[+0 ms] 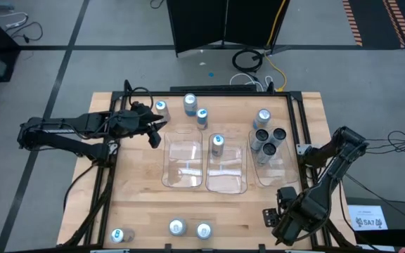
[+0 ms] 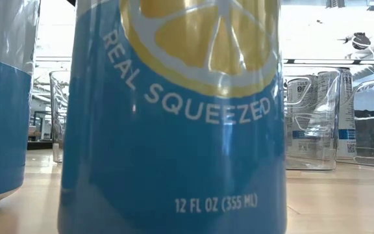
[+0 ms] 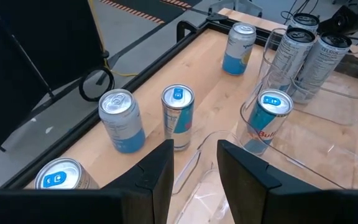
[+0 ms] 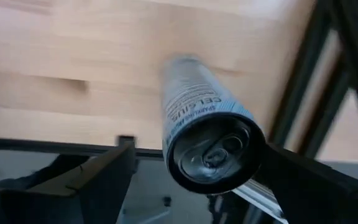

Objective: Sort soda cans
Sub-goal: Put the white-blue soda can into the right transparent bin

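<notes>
Soda cans stand upright on the wooden table. Four are near the far edge [image 1: 190, 103], one is in the middle clear tray [image 1: 218, 144], several dark ones are in the right tray [image 1: 268, 140], and three are along the near edge [image 1: 176, 227]. My left gripper [image 3: 194, 168] is open and hovers over the left tray's far corner, with a blue-silver can [image 3: 178, 115] just ahead. My right gripper [image 4: 197, 180] is open at the table's near right corner. A dark can [image 4: 213, 152] stands between its fingers, top toward the camera. My right gripper comes at the dark can from above, one finger on each side of its top rim [image 4: 253, 140]. One finger [image 4: 104, 177] stands clear of the can. The other finger [image 4: 303, 183] lies close against the rim; I cannot tell whether it touches.
Three clear trays lie side by side mid-table, and the left one [image 1: 183, 163] holds no can. A black frame [image 1: 297, 133] borders the table. In the low view a blue lemon-marked can [image 2: 174, 130] stands right at the camera and blocks most of the view.
</notes>
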Controlling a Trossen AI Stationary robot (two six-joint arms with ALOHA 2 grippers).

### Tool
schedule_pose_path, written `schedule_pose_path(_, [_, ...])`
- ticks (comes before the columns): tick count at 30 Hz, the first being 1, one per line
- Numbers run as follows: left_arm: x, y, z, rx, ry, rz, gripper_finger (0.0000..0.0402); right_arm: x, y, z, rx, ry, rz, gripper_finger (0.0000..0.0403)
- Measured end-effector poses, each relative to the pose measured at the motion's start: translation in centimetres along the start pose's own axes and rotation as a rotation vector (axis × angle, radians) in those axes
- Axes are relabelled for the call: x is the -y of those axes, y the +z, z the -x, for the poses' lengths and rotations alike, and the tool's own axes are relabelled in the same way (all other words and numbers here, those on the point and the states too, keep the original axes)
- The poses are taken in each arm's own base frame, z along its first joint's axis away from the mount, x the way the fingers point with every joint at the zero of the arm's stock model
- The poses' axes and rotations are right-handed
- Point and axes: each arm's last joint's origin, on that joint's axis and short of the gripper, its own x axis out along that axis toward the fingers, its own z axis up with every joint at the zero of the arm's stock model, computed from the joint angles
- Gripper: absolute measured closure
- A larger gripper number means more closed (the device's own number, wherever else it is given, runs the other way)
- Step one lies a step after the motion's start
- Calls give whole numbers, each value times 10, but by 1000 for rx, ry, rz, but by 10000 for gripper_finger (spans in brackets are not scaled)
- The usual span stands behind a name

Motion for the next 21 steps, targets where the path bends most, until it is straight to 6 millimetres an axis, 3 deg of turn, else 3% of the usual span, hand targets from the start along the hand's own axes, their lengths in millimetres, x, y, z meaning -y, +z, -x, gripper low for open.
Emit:
schedule_pose_path(8, [0, 0, 0, 1, 0, -24, 269, 3, -1, -6, -15, -59, -13, 64])
schedule_pose_path(21, [-1, 0, 0, 7, 21, -26, 269, 7, 10, 11, 13, 38, -20, 64])
